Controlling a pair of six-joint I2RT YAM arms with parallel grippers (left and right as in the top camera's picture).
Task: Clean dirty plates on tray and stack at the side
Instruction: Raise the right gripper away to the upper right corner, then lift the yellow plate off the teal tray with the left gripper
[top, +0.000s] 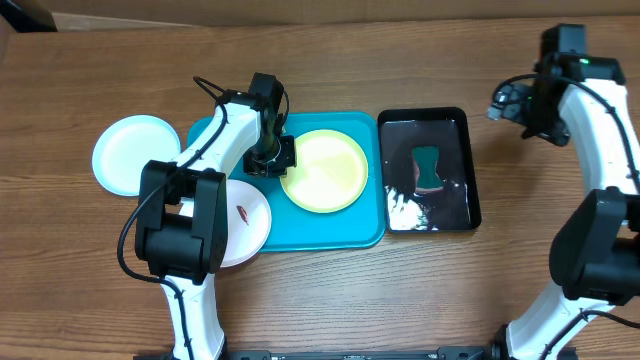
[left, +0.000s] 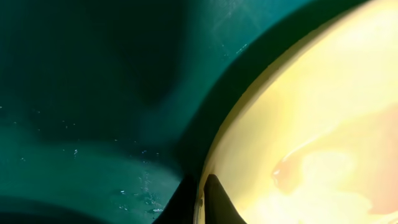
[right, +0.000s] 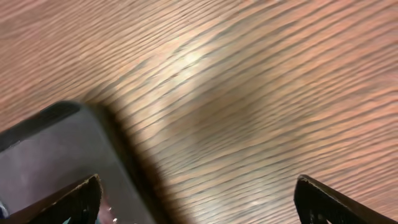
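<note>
The yellow-green plate (top: 324, 170) lies on the turquoise tray (top: 330, 232). My left gripper (top: 274, 160) is at its left rim. In the left wrist view its fingers (left: 202, 200) are shut on the yellow-green plate's (left: 311, 124) edge, above the tray floor (left: 93, 93). An orange smear (left: 287, 174) shows on the plate. The white plate (top: 245, 222), with a reddish smear, overlaps the tray's front left corner. The pale mint plate (top: 135, 153) lies on the table to the left. My right gripper (top: 508, 100) is open and empty, above the table; its fingers (right: 199, 199) are wide apart.
A glossy black tray (top: 470, 170) with a teal sponge (top: 428, 168) and foam stands right of the turquoise tray; its corner shows in the right wrist view (right: 56, 149). The table is wood.
</note>
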